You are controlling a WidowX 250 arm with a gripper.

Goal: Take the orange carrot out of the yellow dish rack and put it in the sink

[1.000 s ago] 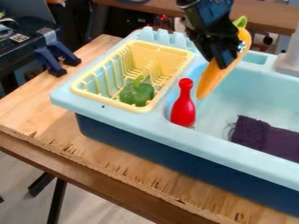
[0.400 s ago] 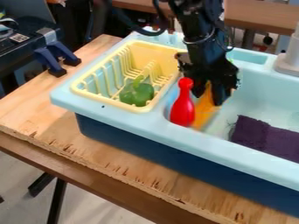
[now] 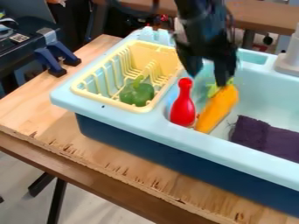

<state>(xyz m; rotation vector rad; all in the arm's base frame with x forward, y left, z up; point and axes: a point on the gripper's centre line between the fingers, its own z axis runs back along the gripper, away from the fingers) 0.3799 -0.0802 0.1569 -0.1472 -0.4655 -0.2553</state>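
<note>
The black gripper (image 3: 208,78) hangs over the left part of the sink, its two fingers spread apart with nothing between them. Just below its right finger lies an orange carrot-like toy (image 3: 217,109) with a green top, in the sink and slanting down to the left. Beside the toy's lower end stands a red bowling pin (image 3: 183,105), at the sink's left side. A green pepper (image 3: 137,92) rests in the yellow dish rack (image 3: 79,87) to the left. On the right, a dark purple cloth (image 3: 265,137) lies in the sink.
The light blue sink unit (image 3: 175,139) sits on a wooden table (image 3: 111,153). A grey faucet (image 3: 289,57) rises at the right edge. Two blue clamps (image 3: 57,59) are at the table's back left edge.
The gripper came down into the sink with the orange toy, let go of it beside the red pin, opened and rose a little.
</note>
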